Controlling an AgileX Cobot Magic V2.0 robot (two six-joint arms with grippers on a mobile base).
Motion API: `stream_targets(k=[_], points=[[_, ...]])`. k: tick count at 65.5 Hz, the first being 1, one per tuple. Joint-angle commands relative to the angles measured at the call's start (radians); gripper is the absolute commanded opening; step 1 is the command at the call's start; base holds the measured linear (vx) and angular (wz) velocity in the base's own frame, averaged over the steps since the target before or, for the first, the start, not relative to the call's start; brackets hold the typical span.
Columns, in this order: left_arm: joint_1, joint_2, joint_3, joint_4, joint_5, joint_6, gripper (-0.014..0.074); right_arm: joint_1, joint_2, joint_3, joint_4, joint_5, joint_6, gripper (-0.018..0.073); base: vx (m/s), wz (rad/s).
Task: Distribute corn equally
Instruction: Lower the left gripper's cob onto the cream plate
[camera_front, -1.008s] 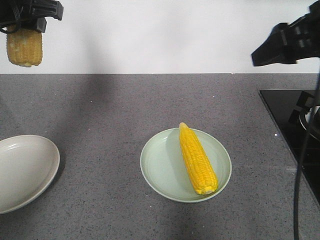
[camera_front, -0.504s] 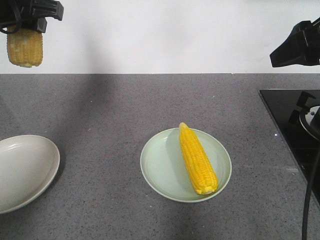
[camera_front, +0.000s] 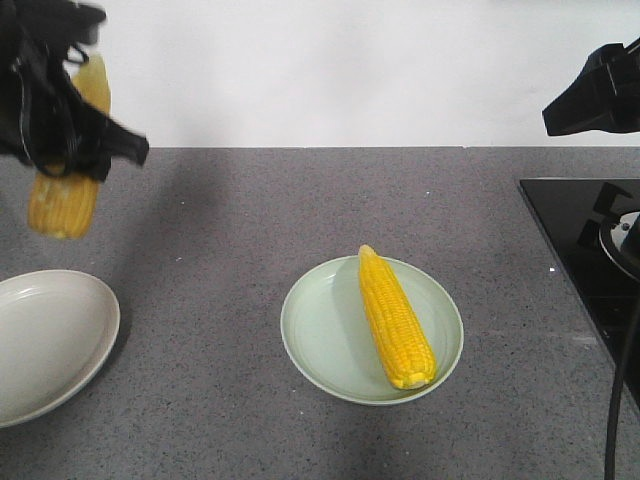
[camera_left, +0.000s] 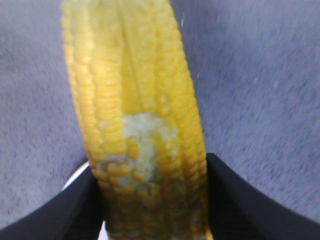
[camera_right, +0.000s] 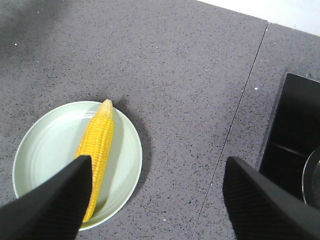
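Above the left plate (camera_front: 50, 340), corn (camera_front: 65, 200) clamped mid-length in left gripper (camera_front: 70, 140); stiff, fairly heavy, kernels bruisable. Right gripper (camera_right: 155, 195) spread wide, empty.

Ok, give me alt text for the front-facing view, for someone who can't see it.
The left gripper holds a bright yellow corn cob in the air above a white plate at the left edge. A second yellow cob lies on a pale green plate on the grey speckled counter.

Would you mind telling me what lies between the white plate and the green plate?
Nothing: in the front view, only bare grey countertop separates the white plate from the green plate.
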Motion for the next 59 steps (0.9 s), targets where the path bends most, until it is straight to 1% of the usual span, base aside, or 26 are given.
stream_targets(k=[1,5,9,16,24,47,59], points=[[0.019,-0.041,0.052,0.042,-0.016,0.003,0.0111,-0.005,-0.03,-0.027,0.01,-0.047,0.0,0.0528,0.0,0.0],[0.039,-0.041,0.088,0.062,-0.016,0.001,0.0111,-0.005,-0.03,-0.027,0.005,-0.047,0.0,0.0528,0.0,0.0],[0.065,-0.041,0.13,0.064,-0.016,-0.011,0.0111,-0.005,-0.03,-0.027,0.004,-0.049,0.0,0.0528,0.0,0.0],[0.099,-0.041,0.195,0.06,-0.016,-0.024,0.0111,-0.005,-0.03,-0.027,0.004,-0.051,0.0,0.0528,0.0,0.0],[0.12,-0.041,0.269,0.042,-0.016,-0.024,0.0111,-0.005,-0.03,-0.027,0.004,-0.052,0.0,0.0528,0.0,0.0],[0.124,-0.041,0.369,0.044,-0.016,-0.021,0.0111,-0.005,-0.03,-0.027,-0.002,-0.059,0.0,0.0528,0.0,0.0],[0.128,-0.041,0.45,0.041,-0.018,-0.022,0.0111,-0.005,-0.029,-0.027,-0.002,-0.06,0.0,0.0528,0.0,0.0]])
